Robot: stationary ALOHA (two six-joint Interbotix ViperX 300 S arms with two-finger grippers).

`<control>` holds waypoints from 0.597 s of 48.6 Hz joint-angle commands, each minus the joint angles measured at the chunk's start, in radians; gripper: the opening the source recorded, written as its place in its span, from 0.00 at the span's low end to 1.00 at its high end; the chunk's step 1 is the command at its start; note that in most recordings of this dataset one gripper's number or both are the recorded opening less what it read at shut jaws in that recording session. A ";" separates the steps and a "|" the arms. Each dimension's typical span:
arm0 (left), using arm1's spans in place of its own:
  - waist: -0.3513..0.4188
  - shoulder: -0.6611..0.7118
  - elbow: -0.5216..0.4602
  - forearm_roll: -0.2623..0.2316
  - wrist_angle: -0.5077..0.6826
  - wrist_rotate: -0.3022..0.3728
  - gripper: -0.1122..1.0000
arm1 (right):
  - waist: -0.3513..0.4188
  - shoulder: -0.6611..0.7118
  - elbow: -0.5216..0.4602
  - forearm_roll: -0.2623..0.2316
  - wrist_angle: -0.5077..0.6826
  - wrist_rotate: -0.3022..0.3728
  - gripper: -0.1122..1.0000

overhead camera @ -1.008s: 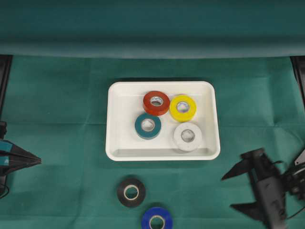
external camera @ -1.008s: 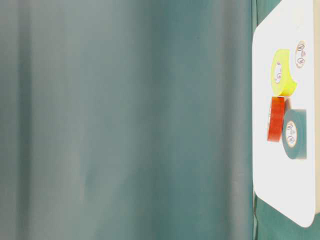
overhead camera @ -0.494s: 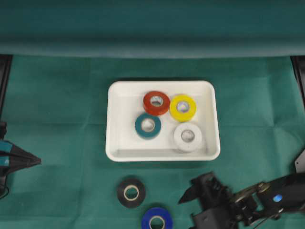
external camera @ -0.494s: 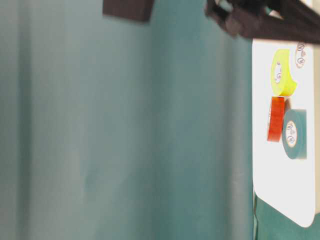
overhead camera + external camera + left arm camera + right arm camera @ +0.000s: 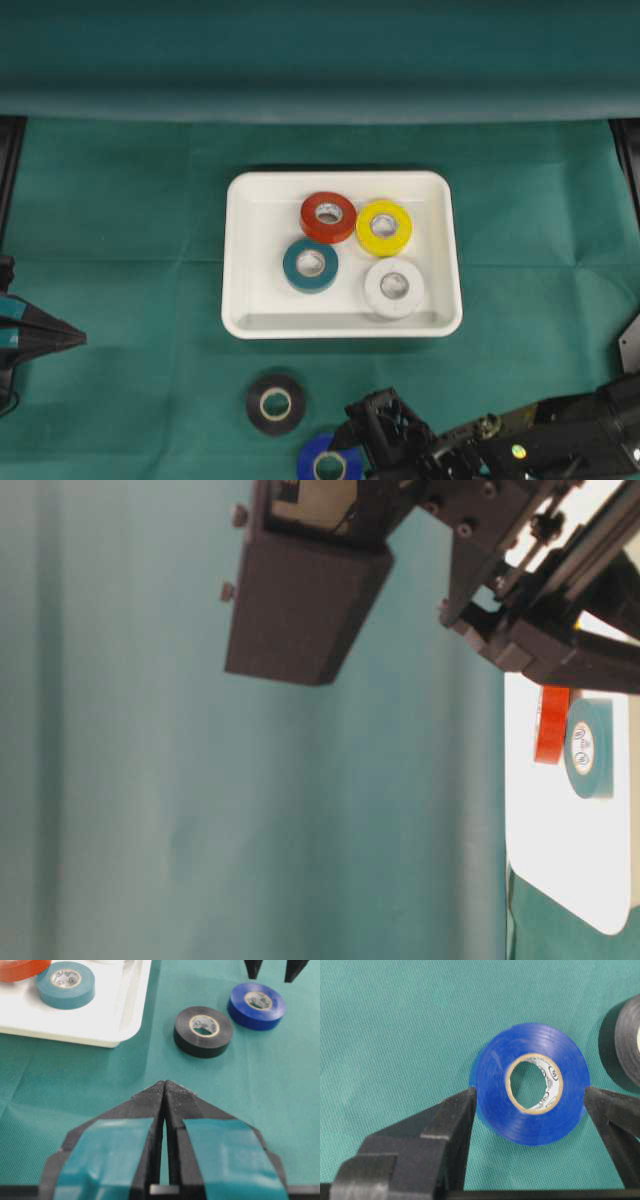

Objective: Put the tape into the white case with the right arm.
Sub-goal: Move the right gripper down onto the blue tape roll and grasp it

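Observation:
A blue tape roll [image 5: 490,1085] lies flat on the green cloth near the table's front edge [image 5: 318,452]. My right gripper [image 5: 530,1091] hangs open just over it, one black fingertip at each side of the roll. It reaches in from the lower right [image 5: 352,438]. The white case [image 5: 240,325] sits mid-table and holds red, yellow, teal and white rolls. A black tape roll [image 5: 275,403] lies on the cloth left of the blue one. My left gripper [image 5: 164,1082] rests shut and empty at the far left.
The right arm's black body [image 5: 300,610] fills the top of the table-level view, beside the case [image 5: 560,840]. A dark green backdrop runs along the far side. Black frame posts stand at both back corners.
The right arm has swept from the right side leftward along the front edge to the blue roll, jaws staying open. The left arm and all rolls have not moved.

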 commanded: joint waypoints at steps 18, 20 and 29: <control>0.002 0.009 -0.011 -0.002 -0.009 0.000 0.10 | 0.025 0.038 -0.041 -0.002 -0.009 -0.002 0.66; 0.002 0.009 -0.011 -0.002 -0.009 0.000 0.10 | 0.026 0.048 -0.046 -0.002 -0.011 -0.002 0.66; 0.002 0.008 -0.011 -0.002 -0.009 0.000 0.10 | 0.028 0.087 -0.064 -0.008 -0.021 -0.003 0.66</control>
